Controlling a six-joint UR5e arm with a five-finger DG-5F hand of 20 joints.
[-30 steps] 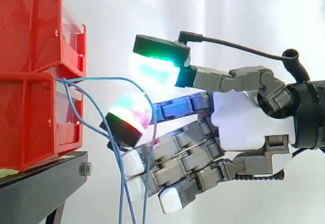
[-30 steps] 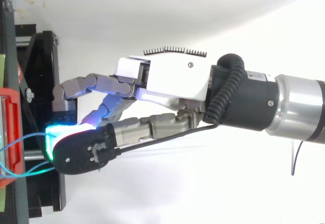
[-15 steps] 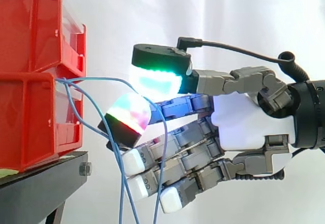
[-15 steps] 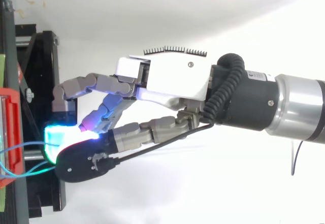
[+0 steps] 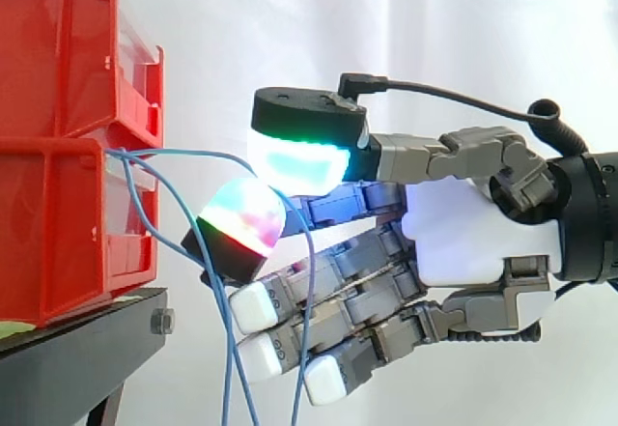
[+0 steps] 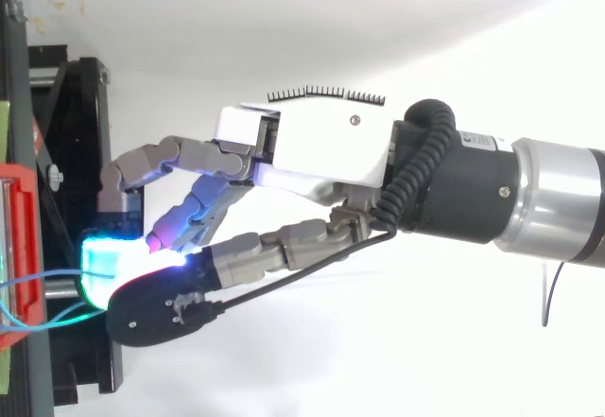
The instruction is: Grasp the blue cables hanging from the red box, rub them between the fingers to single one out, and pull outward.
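Nearest in the side view, the hand reaches in from the right edge, and its green-glowing thumb pad is pressed down against a many-coloured finger pad at mid-frame. The blue cables run out of the red box at the left. One strand arcs across and goes in between those two pads, so the hand looks clamped on it, though the contact itself is hidden. The other strands sag lower and drop past the white-tipped lower fingers to the bottom edge, seemingly loose. By that reading the grasp is made and one strand may already be separated, with the outward pull yet to come; the slack arc shows no tension. The loose strands hang close to the lower fingers and could be dragged along. Behind them, the box's front rim where the cables exit is the edge they might bind on. The corner of the black stand sits at lower left, level with the lower fingers. Toward the right, before the white curtain, the way looks open for pulling.
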